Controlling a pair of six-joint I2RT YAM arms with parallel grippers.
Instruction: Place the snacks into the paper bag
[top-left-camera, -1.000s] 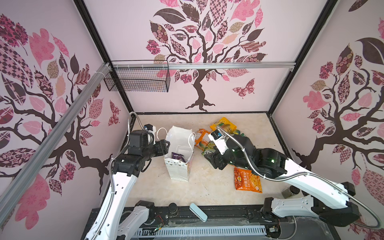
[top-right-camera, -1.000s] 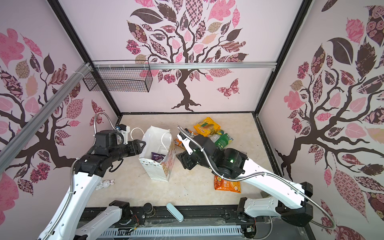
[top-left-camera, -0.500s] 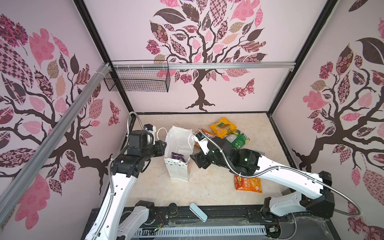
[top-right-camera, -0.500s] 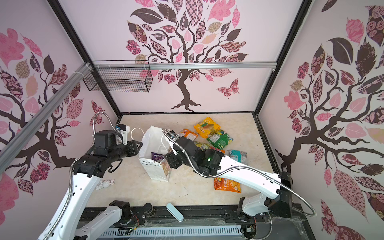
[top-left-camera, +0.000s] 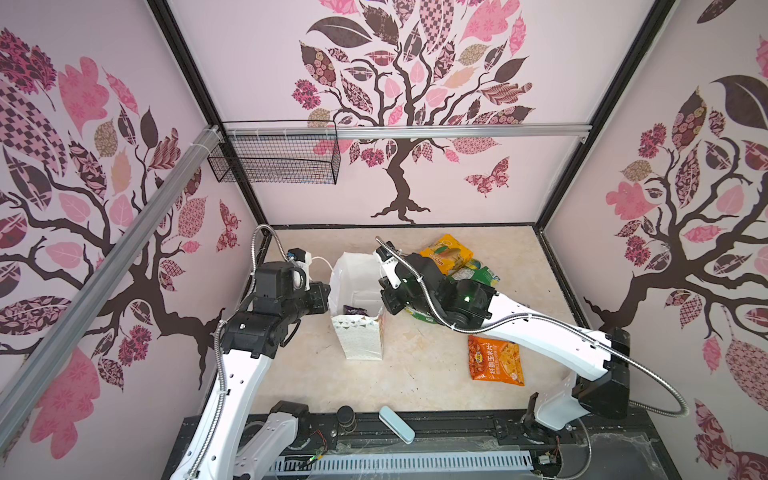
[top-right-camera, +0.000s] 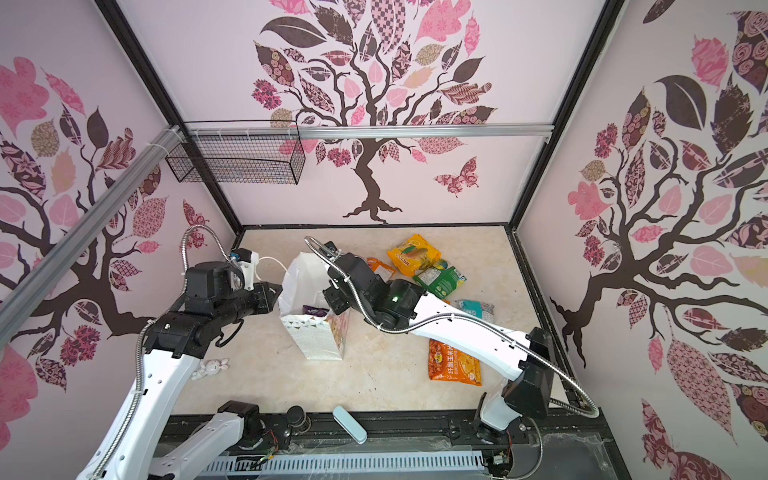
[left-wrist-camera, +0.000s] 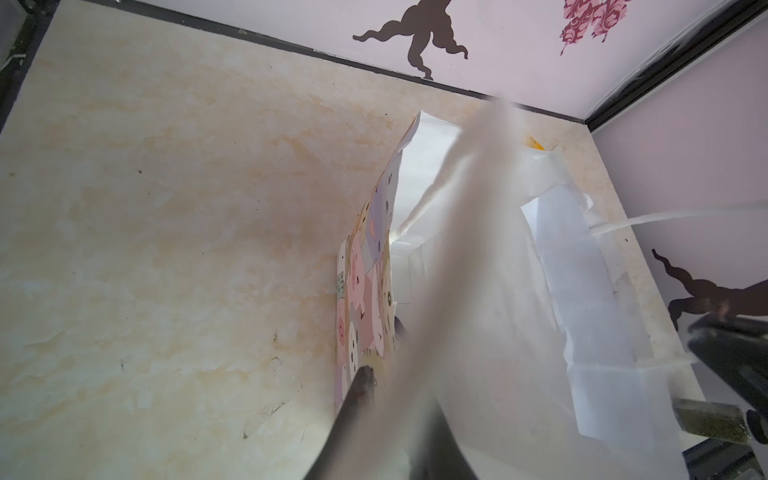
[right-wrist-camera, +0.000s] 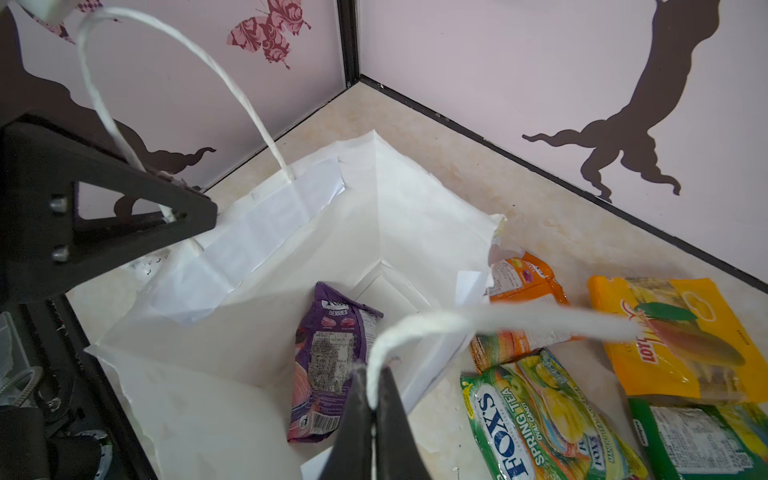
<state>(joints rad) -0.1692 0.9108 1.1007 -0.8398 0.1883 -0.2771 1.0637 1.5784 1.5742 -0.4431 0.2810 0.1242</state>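
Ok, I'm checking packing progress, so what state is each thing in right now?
Paper bag, upright, mouth open.
Purple FOX'S packet, inside the bag.
Green FOX'S Spring Tea packet, lying outside on the table.
Yellow packet, lying outside.
Orange corn-chip packet, flat on the table, apart.
Right end effector, shut on the bag's cord handle.
Left end effector, at the bag's rim; grip unclear.

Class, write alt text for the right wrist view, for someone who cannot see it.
The right hand pinches a white cord handle of the open paper bag, which holds a purple packet. A green FOX'S packet, an orange packet and a yellow packet lie beside it.
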